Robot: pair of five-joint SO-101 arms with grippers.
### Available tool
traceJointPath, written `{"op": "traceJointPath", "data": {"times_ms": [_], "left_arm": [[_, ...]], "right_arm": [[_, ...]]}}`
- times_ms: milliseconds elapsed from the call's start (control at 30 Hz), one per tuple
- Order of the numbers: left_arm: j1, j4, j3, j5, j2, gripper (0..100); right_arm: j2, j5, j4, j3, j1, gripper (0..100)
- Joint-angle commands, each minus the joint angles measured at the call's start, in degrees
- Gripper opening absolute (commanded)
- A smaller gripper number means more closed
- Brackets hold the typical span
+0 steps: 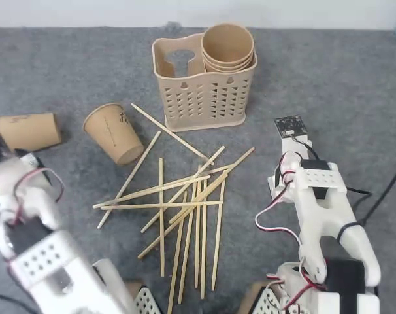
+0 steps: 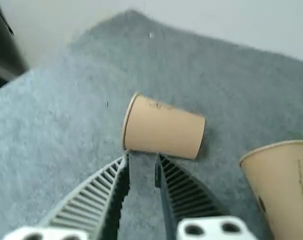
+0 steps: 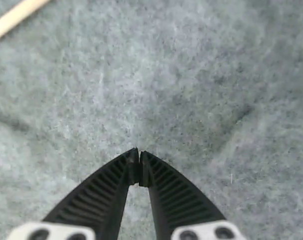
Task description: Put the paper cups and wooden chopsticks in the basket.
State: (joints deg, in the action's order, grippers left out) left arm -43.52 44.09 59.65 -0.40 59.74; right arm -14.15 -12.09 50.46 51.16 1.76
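Note:
Two paper cups lie on their sides on the grey carpet: one at the far left point(image 1: 28, 131) and one nearer the middle point(image 1: 113, 133). Several wooden chopsticks point(image 1: 185, 203) are scattered in a loose pile in front of the tan basket point(image 1: 201, 98). Stacked paper cups point(image 1: 227, 46) stand in the basket's right compartment. My left gripper point(image 2: 142, 161) is slightly open with nothing between its fingers, its tips just short of the far-left cup point(image 2: 164, 127). The other lying cup point(image 2: 284, 185) is beside it. My right gripper point(image 3: 139, 157) is shut over bare carpet, right of the chopsticks.
The basket's left compartment point(image 1: 175, 62) holds nothing. A chopstick end point(image 3: 14, 15) lies off to one side of the right gripper. The right arm point(image 1: 315, 190) stands right of the pile, with a black cable point(image 1: 387, 190) trailing beside it. Open carpet lies right of the basket.

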Motion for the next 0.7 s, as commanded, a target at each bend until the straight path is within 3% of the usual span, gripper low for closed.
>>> {"op": "traceJointPath", "data": {"times_ms": [0, 200, 567, 667], "left_arm": [[-2.7, 0.1, -10.2, -0.9, -15.1, 9], [-7.1, 1.1, -28.4, -0.9, -35.9, 9], [-10.6, 14.7, -65.4, 4.7, -73.3, 8], [-10.7, 15.6, -73.4, 4.7, -81.3, 1]], "right_arm": [[-0.1, -1.1, 0.5, -1.3, -0.7, 0.8], [-0.1, -2.5, 0.5, -1.3, -0.7, 0.8], [-0.1, -2.5, 0.5, -1.3, -0.7, 0.8], [-0.2, -2.5, 0.5, -1.3, -0.7, 0.8]]}}
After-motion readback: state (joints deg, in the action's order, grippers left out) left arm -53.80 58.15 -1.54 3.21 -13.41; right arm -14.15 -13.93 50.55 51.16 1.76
